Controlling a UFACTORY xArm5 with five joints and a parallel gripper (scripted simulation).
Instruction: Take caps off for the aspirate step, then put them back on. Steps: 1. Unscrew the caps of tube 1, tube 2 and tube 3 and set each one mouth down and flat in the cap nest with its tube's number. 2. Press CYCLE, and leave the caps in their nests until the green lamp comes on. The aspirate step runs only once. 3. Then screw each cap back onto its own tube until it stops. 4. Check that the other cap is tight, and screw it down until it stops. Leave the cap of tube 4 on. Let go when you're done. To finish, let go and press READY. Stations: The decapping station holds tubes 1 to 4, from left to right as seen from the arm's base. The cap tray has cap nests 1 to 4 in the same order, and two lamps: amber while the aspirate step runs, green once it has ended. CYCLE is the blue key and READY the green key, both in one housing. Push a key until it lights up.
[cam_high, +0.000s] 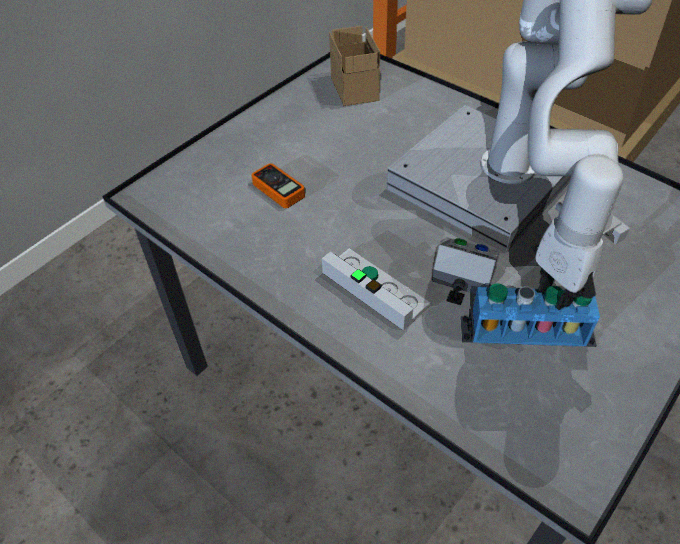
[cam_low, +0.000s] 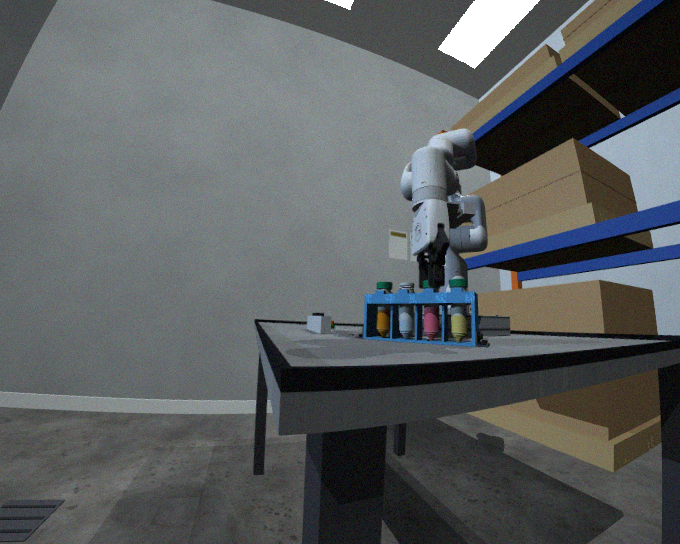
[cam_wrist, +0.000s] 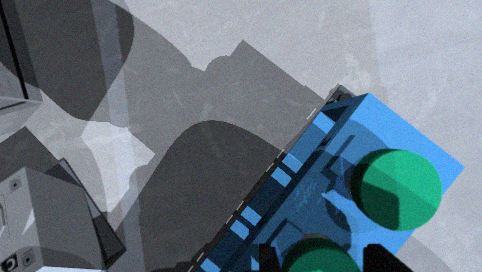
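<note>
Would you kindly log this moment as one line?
phase: recapping | jaws: open around pink tube's cap | green lamp: lit | grey tube: uncapped | spare cap: in tray

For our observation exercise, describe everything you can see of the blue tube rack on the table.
The blue rack is a boxy open frame that looks like plastic, with four windows in a row. It stands upright on the grey table, near the key box. Its four tubes show orange, pale, pink and yellow contents. Three wear green caps; the pale one is capless. The pincer reaches down over the pink tube's cap, fingers either side, not clamping.
</note>
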